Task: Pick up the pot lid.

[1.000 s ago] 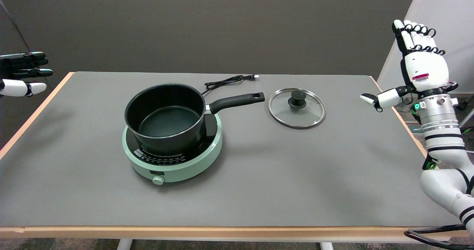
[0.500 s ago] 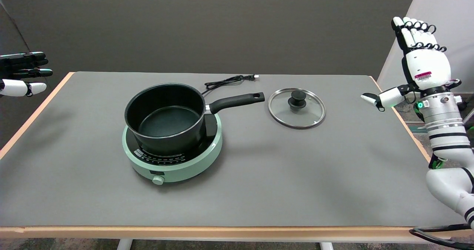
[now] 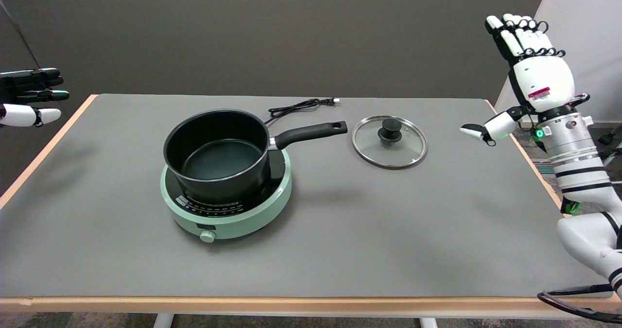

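Sitting on the green cooker, the black pot points its handle at the pot lid. The lid lies flat on the table, well apart from the right hand, which is up high, spread and holding nothing. The round knob looks slippery; a loose pinch could drop the lid.
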You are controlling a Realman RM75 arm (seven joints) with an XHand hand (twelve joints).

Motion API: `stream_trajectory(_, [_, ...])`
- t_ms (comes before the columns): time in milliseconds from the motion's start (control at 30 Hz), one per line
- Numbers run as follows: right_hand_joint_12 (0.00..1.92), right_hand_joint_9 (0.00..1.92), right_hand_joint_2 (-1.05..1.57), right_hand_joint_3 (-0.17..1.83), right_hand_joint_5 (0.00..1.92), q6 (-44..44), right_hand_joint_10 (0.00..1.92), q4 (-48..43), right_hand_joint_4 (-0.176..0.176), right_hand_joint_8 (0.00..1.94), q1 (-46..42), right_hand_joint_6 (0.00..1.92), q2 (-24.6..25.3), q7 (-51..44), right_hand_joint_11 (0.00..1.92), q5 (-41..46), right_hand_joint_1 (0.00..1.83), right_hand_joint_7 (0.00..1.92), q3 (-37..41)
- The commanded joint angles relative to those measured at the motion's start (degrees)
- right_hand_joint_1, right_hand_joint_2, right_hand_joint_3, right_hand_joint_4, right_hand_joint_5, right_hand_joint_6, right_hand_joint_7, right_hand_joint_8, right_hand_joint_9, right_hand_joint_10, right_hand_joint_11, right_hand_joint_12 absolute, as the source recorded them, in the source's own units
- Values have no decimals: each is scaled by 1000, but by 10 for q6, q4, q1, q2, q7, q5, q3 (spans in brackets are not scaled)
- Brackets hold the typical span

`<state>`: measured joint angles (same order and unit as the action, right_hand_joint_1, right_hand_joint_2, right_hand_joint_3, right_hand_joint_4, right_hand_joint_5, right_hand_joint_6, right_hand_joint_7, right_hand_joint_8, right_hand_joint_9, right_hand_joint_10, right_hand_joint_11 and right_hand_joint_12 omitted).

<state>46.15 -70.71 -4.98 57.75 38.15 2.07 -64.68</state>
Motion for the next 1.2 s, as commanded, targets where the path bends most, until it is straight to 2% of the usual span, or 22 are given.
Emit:
stream_trajectory(33, [136,136,-291,885,136,-26,136,-63,59,136,9,136,8,28,136,-44,1098,136,-3])
stream_trajectory(367, [104,104,-326,881,104,-113,104,-133,67,104,40,104,2,28,104,-107,1113,104,-33])
stream_trajectory(700, [104,104,-349,895,104,-248,104,-180,83,104,86,104,-6,29,104,-181,1119,104,-98])
stream_trajectory(900, [117,117,-361,910,117,-325,117,-194,99,117,115,117,-11,30,117,-191,1119,117,-139])
stream_trajectory(1200, [110,110,-370,905,110,-339,110,-181,106,110,126,110,-13,30,110,-193,1121,110,-151])
